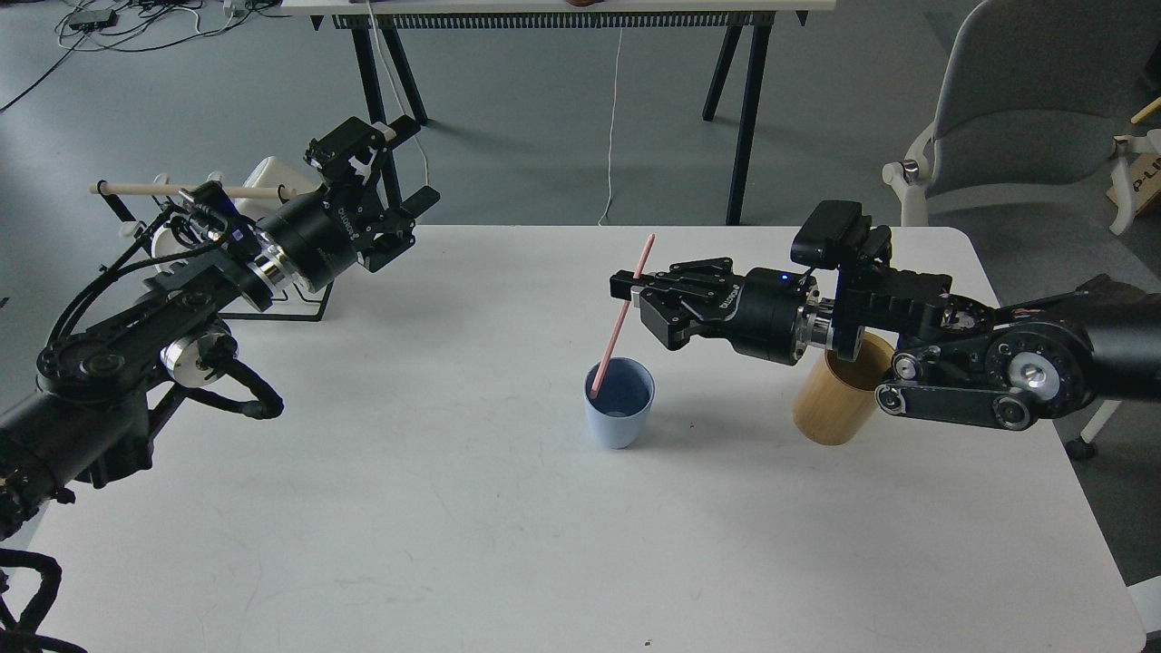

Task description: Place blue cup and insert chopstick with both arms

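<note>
A tan wooden cylinder holder (830, 413) is standing upright toward the right side of the white table (453, 544), a black wire rack (299, 304) with a pale dowel (136, 189) is sitting at its far left corner, and a grey chair (1025, 136) is standing beyond the far right corner.

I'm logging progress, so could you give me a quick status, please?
Right gripper shut on chopstick, tip inside blue cup. Left gripper open, empty. Nothing blocking.
</note>
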`<state>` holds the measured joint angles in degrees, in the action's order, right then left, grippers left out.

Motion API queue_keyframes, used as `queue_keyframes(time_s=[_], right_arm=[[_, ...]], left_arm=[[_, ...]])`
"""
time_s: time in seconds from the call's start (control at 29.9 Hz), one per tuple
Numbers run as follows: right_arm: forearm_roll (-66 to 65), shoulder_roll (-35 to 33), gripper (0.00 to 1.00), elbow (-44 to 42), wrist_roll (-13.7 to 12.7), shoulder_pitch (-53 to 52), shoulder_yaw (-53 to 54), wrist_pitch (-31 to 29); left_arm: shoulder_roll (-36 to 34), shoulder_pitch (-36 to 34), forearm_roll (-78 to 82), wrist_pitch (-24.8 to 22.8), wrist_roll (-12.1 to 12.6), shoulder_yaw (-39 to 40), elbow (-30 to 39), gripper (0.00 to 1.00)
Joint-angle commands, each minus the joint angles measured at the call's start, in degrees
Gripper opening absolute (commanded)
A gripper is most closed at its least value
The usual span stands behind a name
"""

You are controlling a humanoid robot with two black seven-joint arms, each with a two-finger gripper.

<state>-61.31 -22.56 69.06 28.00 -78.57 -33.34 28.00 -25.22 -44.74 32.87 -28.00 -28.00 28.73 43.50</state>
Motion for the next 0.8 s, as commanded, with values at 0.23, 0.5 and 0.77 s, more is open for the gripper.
queue_keyframes(time_s=[0.23, 0.5, 0.77], right_arm=[[0.1, 2.8, 0.5, -3.5, 0.0, 1.0, -0.1, 0.0], [2.9, -0.5, 0.93, -0.4, 0.0, 0.4, 1.3, 0.0], [17.4, -8.7, 0.94, 3.5, 0.0, 2.5, 15.5, 0.0]], left_arm=[[0.0, 0.1, 0.0, 0.0, 0.0, -0.1, 0.0, 0.94], [-0.1, 0.1, -0.1, 0.0, 0.0, -0.1, 0.0, 0.94], [-0.1, 0.0, -2.1, 0.0, 0.0, 2.1, 0.7, 0.94]])
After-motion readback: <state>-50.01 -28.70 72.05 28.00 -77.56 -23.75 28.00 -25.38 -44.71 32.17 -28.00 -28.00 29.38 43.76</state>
